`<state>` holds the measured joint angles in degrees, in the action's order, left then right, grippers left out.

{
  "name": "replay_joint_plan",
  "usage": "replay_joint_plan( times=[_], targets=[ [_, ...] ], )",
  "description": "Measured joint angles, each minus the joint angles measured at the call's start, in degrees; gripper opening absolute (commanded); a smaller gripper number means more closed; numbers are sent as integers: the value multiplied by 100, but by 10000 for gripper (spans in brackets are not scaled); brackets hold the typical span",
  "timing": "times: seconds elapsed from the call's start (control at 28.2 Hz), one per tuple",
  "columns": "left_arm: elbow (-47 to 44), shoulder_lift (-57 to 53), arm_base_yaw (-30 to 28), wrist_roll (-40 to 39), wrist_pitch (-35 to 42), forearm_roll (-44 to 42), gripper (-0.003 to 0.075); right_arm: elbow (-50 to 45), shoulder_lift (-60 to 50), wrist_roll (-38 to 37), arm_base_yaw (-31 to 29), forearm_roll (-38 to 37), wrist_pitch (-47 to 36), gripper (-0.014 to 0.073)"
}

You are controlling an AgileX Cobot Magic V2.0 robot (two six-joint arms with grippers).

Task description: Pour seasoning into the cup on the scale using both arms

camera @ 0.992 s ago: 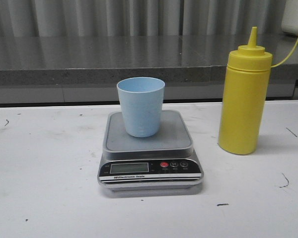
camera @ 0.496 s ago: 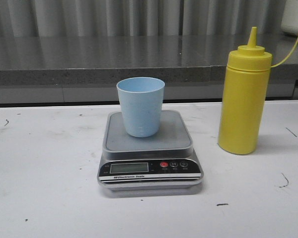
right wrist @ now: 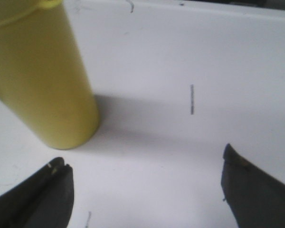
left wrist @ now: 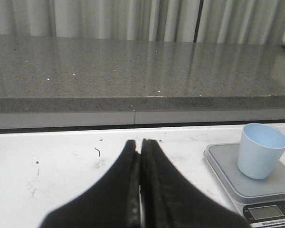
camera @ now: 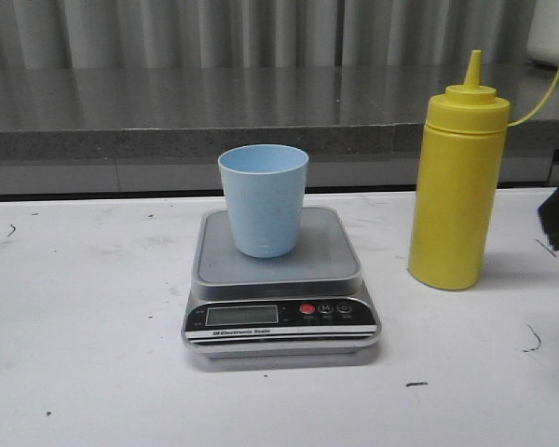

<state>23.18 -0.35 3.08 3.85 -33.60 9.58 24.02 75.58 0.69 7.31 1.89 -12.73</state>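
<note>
**Yellow bottle waiting for a wide-open right gripper**

Yellow plastic is standing upright on the white table: the squeeze bottle of seasoning, just right of the scale, nozzle bare and cap dangling on its thin cord. The light blue cup is sitting on the scale's platform, apparently empty.

The right gripper is hanging low beside the bottle with its jaws spread wide and nothing between them; in the front view only a dark edge is showing at the right border. The left gripper is hovering left of the scale, fingers pressed together, holding nothing.

The step in hand looks like the reach for the bottle. Doing it well probably means centring the jaws on the mid-body, closing gently so the soft wall is not squeezing seasoning out early, and keeping the cord clear. The left gripper can likely stay shut, with no need to steady the cup.
</note>
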Motion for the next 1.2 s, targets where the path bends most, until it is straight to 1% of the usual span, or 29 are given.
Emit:
replay_joint_plan(
  times=[0.14,0.28,0.35,0.67,0.78,0.96,1.2],
  targets=[
    [0,0,0,0,0,0,-20,-25,565,-154,496,0,-916,647],
    [0,0,0,0,0,0,-20,-25,1240,-186,819,0,-2026,647],
    [0,0,0,0,0,0,-20,-25,1568,-217,888,0,-2548,647],
    [0,0,0,0,0,0,-20,-15,2814,-876,910,0,-4874,647],
    [0,0,0,0,0,0,-20,20,3106,-910,910,0,-5164,647],
    [-10,0,0,0,0,0,-20,218,3497,-910,910,0,-5188,647],
    [-10,0,0,0,0,0,-20,596,3650,-910,910,0,-5223,647]
  ],
)
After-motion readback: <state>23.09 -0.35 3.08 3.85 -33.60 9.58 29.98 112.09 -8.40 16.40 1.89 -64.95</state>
